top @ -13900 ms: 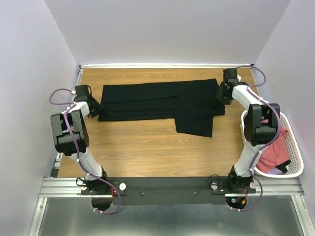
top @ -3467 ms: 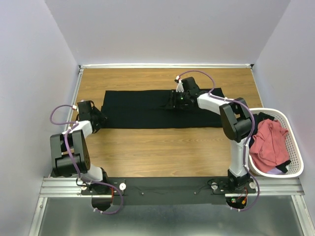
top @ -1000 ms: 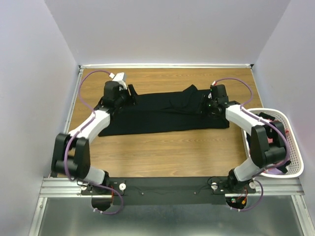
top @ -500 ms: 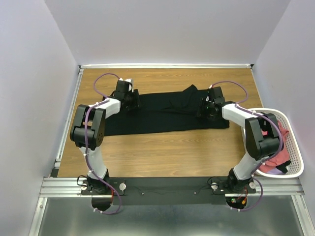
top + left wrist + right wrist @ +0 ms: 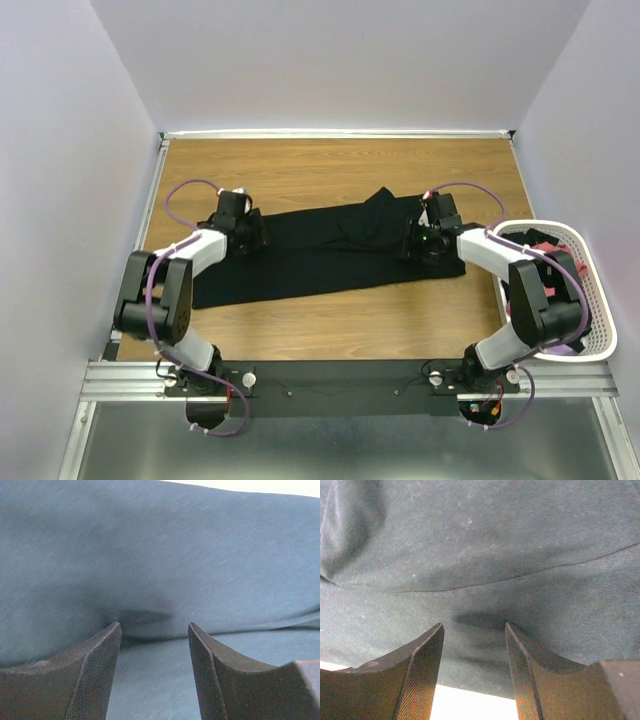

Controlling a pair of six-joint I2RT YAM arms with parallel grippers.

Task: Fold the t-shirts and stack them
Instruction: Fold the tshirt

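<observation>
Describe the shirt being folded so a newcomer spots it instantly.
Find the wooden table. Across its middle lies the black t-shirt, a long dark band. It is the only cloth on the wood; the white mesh basket stands at the right edge.

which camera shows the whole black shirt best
The top external view: the black shirt shows at nearly full length, stretched across the table, with the arms covering small bits near its ends. Both wrist views show only a close patch of its dark cloth.
</observation>
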